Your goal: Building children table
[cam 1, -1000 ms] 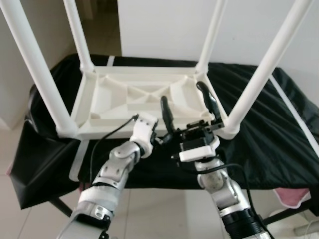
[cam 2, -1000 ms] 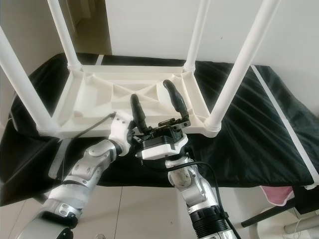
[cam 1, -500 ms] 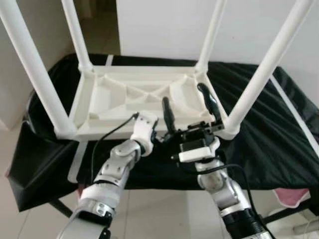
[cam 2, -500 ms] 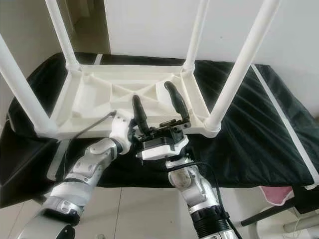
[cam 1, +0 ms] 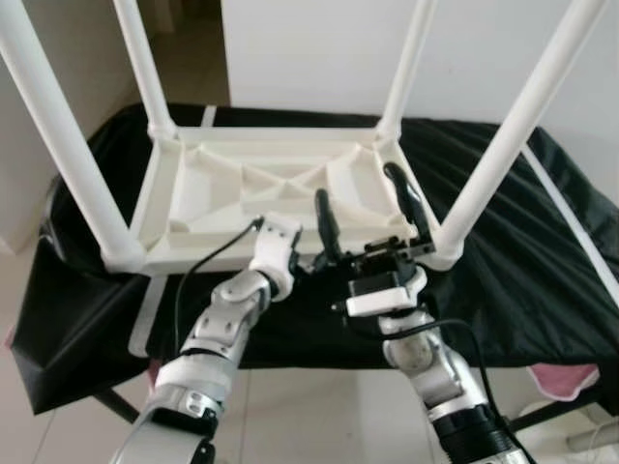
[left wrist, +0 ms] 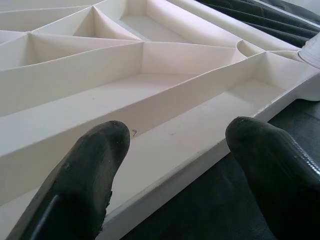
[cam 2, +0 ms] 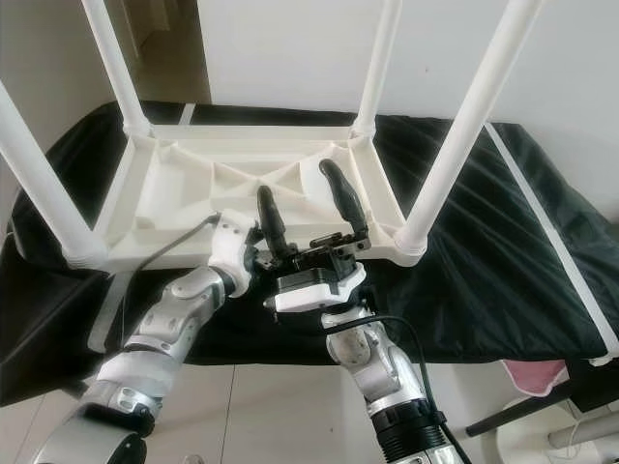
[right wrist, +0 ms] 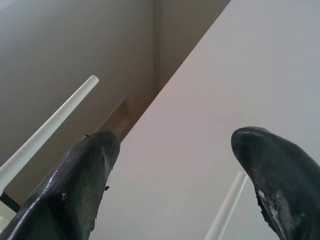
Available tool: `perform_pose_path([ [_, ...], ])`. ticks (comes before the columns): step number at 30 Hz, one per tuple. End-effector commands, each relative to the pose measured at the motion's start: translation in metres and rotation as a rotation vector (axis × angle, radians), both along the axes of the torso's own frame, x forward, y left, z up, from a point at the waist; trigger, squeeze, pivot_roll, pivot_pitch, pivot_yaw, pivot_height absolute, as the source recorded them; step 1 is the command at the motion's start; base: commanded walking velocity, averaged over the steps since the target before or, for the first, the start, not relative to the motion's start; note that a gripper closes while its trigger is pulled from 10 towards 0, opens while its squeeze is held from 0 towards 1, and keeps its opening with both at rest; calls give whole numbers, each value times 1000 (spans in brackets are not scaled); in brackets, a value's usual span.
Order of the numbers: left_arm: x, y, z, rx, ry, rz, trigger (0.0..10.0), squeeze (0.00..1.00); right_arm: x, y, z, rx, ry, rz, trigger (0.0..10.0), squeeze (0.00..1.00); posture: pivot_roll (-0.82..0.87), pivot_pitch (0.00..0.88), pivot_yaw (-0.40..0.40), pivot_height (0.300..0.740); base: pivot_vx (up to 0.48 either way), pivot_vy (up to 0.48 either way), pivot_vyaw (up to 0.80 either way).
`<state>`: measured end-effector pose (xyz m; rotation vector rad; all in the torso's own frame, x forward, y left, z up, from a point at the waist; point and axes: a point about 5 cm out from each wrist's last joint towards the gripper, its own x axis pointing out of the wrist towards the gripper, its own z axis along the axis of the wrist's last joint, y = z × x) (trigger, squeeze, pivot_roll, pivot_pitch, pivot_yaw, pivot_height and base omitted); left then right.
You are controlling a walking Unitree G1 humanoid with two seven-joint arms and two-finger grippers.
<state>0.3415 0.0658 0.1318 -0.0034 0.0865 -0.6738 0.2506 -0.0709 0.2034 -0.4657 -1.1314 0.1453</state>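
Note:
A white plastic children's table [cam 1: 242, 184] lies upside down on a black cloth, its four legs pointing up. My left gripper [left wrist: 175, 165] is open, its fingers low at the table's near rim [left wrist: 200, 150], close to it with nothing between them. My right gripper [cam 1: 366, 208] stands in front of the near rim with both fingers slanting up and forward, open and empty. It is just left of the near right leg [cam 1: 513, 126]. In the right wrist view its fingertips [right wrist: 85, 170] frame the wall and two white legs.
The black cloth [cam 1: 522, 280] covers a low stand and hangs over its edges. A white wall rises behind, and a doorway opens at the far left. Pale floor tiles lie below, with a pink object [cam 1: 571, 377] at the lower right.
The whole picture has shifted slightly, so the camera moved. My left wrist has edged a little closer to the table's near rim. The right gripper holds its upward-slanting pose.

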Motion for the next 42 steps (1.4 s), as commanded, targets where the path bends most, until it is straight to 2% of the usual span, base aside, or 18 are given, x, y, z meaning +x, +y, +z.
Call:
perform_pose_path([
  [1, 2, 2, -3, 22, 11, 56, 10000, 0, 1, 0, 0, -5, -1, -3, 10000, 0, 59, 30, -24, 740, 0, 0, 0],
  [27, 1, 2, 3, 17, -22, 41, 10000, 0, 1, 2, -1, -3, 11, -3, 10000, 0, 59, 37, -23, 740, 0, 0, 0],
  [31, -3, 4, 10, 19, -82, 13, 10000, 0, 12, -13, -9, 95, 157, -71, 10000, 0, 58, 45, -25, 740, 0, 0, 0],
  [32, -3, 4, 10, 19, -82, 13, 10000, 0, 12, -13, -9, 95, 157, -71, 10000, 0, 58, 45, -25, 740, 0, 0, 0],
  [34, -8, 8, 17, -10, -128, -1, 10000, 0, 17, -25, -15, 151, 247, -121, 10000, 0, 59, 52, -28, 740, 0, 0, 0],
  [40, -18, 14, 25, -29, -212, -15, 10000, 0, 18, -40, -24, 205, 366, -161, 10000, 0, 56, 60, -32, 740, 0, 0, 0],
  [42, -25, 23, 27, -38, -224, -14, 10000, 0, 20, -48, -30, 252, 456, -194, 10000, 0, 54, 60, -34, 740, 0, 0, 0],
])
